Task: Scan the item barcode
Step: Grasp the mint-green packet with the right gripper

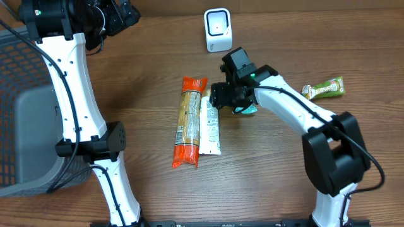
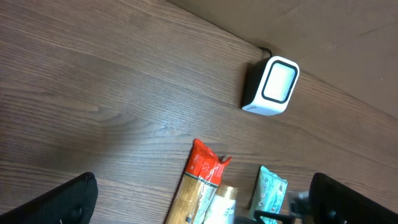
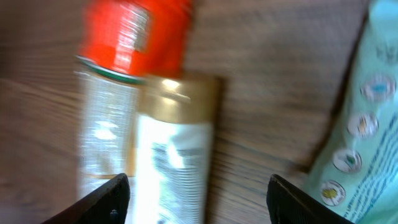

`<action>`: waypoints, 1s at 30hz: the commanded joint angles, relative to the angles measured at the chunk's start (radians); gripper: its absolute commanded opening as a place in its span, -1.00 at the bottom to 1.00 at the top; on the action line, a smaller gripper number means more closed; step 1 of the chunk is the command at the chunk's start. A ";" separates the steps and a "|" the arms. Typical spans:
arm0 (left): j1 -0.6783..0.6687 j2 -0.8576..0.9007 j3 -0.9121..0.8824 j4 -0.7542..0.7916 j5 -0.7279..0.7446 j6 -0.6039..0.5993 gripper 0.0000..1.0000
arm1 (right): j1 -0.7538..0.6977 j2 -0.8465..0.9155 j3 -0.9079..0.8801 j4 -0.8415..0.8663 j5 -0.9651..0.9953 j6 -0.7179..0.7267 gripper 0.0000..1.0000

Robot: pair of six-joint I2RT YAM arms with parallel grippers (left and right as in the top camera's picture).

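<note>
Overhead: white-and-gold tube (image 1: 209, 129) lies flat mid-table, long axis running from the near edge toward the white box-shaped scanner (image 1: 218, 29), gold end farthest, touching a clear orange-ended pasta packet (image 1: 189, 122), with the right gripper (image 1: 218, 96) over its far end. Left wrist view alone shows the scanner's dark side wall; the left gripper (image 2: 205, 202) is spread wide, empty. Right wrist view: fingers parted astride the tube, gripping nothing; round emblems dot a mint-green pouch (image 3: 364, 130), print too blurred to read.

No legible txt on pasta pkg (image 1: 190, 120), white pkg (image 1: 210, 128) or scanner (image 1: 218, 29): too blurry/small.
</note>
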 commanded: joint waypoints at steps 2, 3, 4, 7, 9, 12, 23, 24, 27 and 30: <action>-0.013 -0.005 0.000 0.001 0.004 -0.011 0.99 | -0.006 0.039 0.001 -0.035 0.024 0.004 0.42; -0.013 -0.005 0.000 0.001 0.004 -0.011 0.99 | -0.006 0.040 0.001 -0.045 0.026 0.004 0.42; -0.013 -0.005 0.000 0.001 0.004 -0.011 0.99 | -0.007 0.041 0.001 -0.061 0.046 0.004 0.42; -0.013 -0.005 0.000 0.001 0.004 -0.011 0.99 | -0.019 0.041 0.001 -0.128 0.163 0.000 0.42; -0.013 -0.005 0.000 0.001 0.004 -0.011 0.99 | -0.043 0.041 0.002 -0.173 0.233 -0.007 0.43; -0.013 -0.005 0.000 0.001 0.004 -0.011 0.99 | -0.092 0.039 0.008 -0.213 0.239 -0.057 0.44; -0.013 -0.005 0.000 0.001 0.004 -0.011 1.00 | -0.301 -0.113 0.088 -0.229 -0.067 -0.277 0.78; -0.013 -0.005 0.000 0.001 0.004 -0.011 0.99 | -0.335 -0.098 0.084 -0.202 -0.134 -0.328 0.78; -0.013 -0.005 0.000 0.001 0.004 -0.011 0.99 | -0.404 -0.029 0.084 -0.135 -0.221 -0.399 0.78; -0.013 -0.005 0.000 0.001 0.004 -0.011 0.99 | -0.432 0.045 0.084 -0.085 -0.332 -0.454 0.77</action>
